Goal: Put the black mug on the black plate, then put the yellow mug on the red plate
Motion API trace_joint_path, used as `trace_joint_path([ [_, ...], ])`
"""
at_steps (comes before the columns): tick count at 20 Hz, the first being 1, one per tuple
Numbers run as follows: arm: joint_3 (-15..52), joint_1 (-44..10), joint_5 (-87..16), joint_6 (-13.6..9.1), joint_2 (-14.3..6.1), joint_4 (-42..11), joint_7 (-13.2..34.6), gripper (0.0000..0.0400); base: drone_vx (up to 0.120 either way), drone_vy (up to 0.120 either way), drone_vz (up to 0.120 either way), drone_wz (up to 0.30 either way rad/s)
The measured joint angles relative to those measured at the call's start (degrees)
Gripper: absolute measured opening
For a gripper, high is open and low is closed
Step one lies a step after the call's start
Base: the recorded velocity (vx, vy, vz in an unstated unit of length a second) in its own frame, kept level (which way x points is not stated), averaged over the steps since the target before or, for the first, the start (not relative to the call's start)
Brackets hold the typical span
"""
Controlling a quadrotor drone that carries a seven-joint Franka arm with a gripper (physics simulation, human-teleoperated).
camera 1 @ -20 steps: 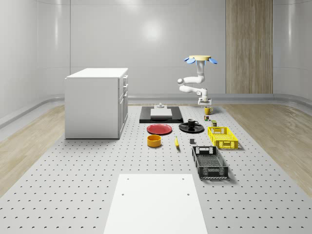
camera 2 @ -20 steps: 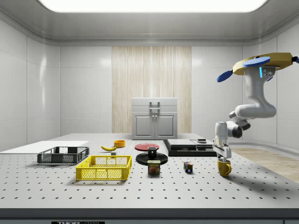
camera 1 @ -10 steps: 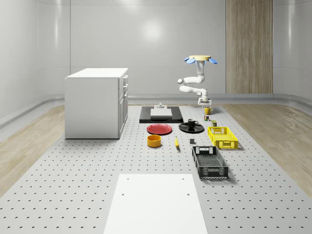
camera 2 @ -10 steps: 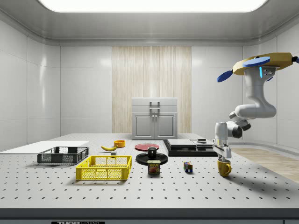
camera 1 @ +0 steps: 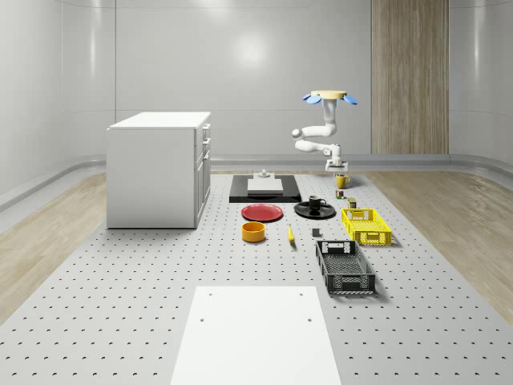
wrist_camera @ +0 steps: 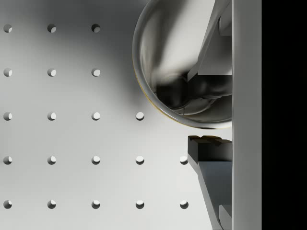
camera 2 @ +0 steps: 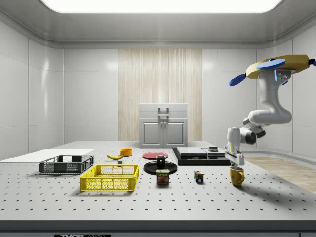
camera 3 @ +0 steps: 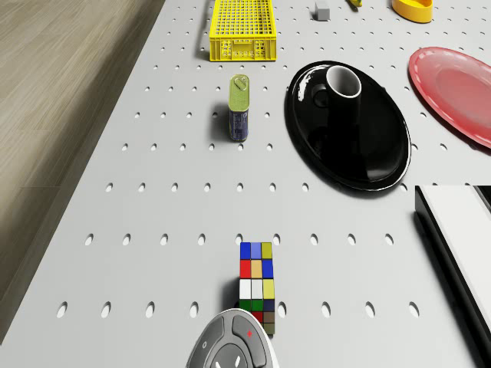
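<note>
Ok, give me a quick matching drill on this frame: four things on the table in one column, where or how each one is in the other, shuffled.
Things:
1. black mug
2. yellow mug
3. red plate
4. colour cube

States:
A. nothing on it
B. right under the gripper
C. standing on the black plate
D. alone on the bare table

Pairs: 1-C, 2-B, 3-A, 4-D.

The drone hovers beside the yellow mug, arm reaching down to it.
</note>
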Motion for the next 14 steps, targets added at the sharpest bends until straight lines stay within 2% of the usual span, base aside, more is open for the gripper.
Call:
trace_joint_path([
  [3, 1.54, 0.49, 1.46, -1.00, 0.13, -0.93, 0.02, 0.0110, 0.000, 0.000, 0.120, 0.000],
  [10, 3.14, 0.96, 2.99, -2.04, 0.35, -1.82, 0.05, 0.0110, 0.114, -0.114, 0.120, 0.000],
  [14, 3.41, 1.04, 3.24, -2.23, 0.41, -1.97, 0.04, 0.0110, 0.120, -0.120, 0.020, 0.000],
])
